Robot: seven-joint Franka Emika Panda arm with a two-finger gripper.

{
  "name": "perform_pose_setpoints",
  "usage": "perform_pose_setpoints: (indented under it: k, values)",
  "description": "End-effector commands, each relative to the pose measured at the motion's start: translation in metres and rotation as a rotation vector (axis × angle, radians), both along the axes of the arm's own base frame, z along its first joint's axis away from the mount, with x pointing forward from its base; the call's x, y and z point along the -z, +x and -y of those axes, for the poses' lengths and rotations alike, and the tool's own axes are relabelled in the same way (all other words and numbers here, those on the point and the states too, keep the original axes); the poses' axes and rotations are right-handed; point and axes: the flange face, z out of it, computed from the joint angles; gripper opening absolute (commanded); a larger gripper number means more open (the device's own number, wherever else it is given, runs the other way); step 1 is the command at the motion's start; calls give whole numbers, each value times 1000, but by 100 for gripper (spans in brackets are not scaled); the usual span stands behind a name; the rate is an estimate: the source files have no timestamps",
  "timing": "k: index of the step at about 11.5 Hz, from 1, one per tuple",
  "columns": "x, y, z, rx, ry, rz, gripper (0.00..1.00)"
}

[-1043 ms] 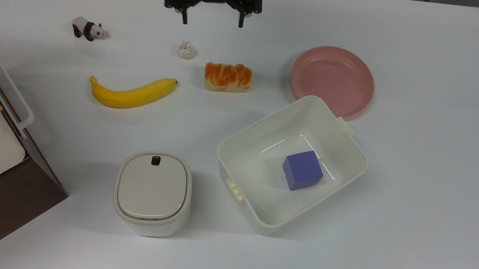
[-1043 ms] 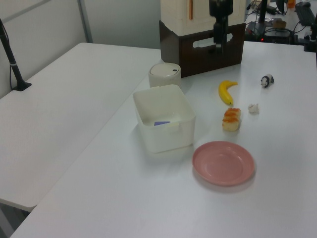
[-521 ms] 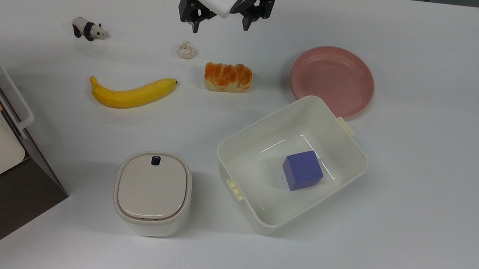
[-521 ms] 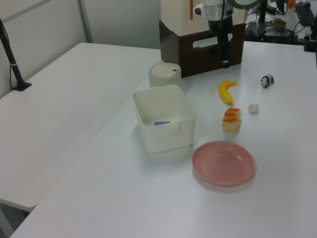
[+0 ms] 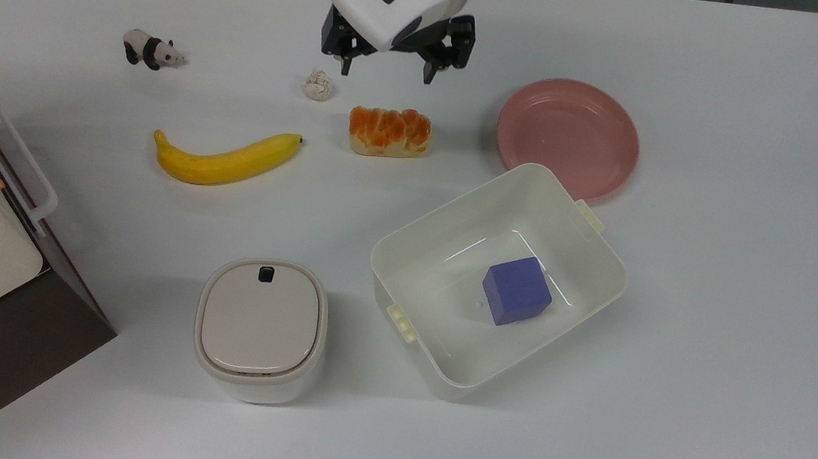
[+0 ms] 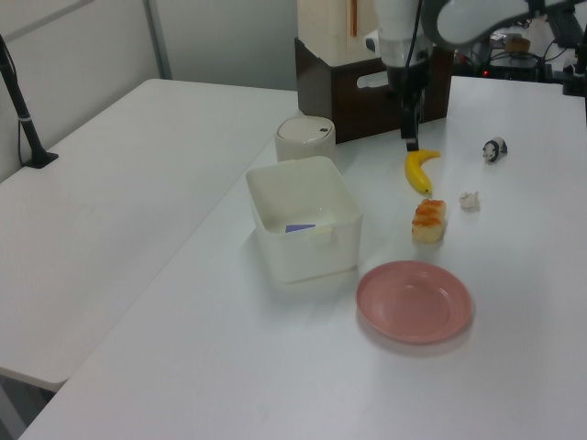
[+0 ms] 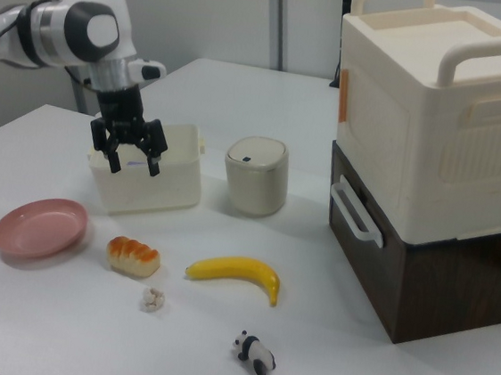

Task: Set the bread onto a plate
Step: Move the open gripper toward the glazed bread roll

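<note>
Right now the gripper (image 5: 390, 69) hangs spread and empty above the table, near the bread (image 5: 388, 132), which lies well apart from the plate (image 5: 568, 137). Likely trouble: a finger coming down left of the loaf in the top view could catch the wrinkly ball (image 5: 318, 85), or squeeze the loaf askew.

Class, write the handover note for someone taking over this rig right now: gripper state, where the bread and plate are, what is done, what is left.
Gripper: open, empty, hanging above the table just behind the bread in the top view.
Bread: lying on the table, untouched, between the banana and the plate.
Plate: bare, at the top view's right of the bread, next to the white tub.
Done: nothing grasped yet.
Left: lower onto the bread, grip it, carry it to the plate, release.
</note>
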Motion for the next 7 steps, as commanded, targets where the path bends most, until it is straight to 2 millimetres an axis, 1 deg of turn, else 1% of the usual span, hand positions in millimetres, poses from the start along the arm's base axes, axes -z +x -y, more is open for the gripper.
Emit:
perform_pose_setpoints:
  k: [1, 2, 3, 4, 7]
  values:
    - [24, -32, -15, 55, -19, 65, 100]
    - [30, -40, -20, 62, -16, 96, 100]
    - [39, -48, -27, 60, -23, 92, 100]
    - [49, -53, -27, 62, -28, 78, 100]
    - [77, -56, -25, 71, -25, 109, 100]
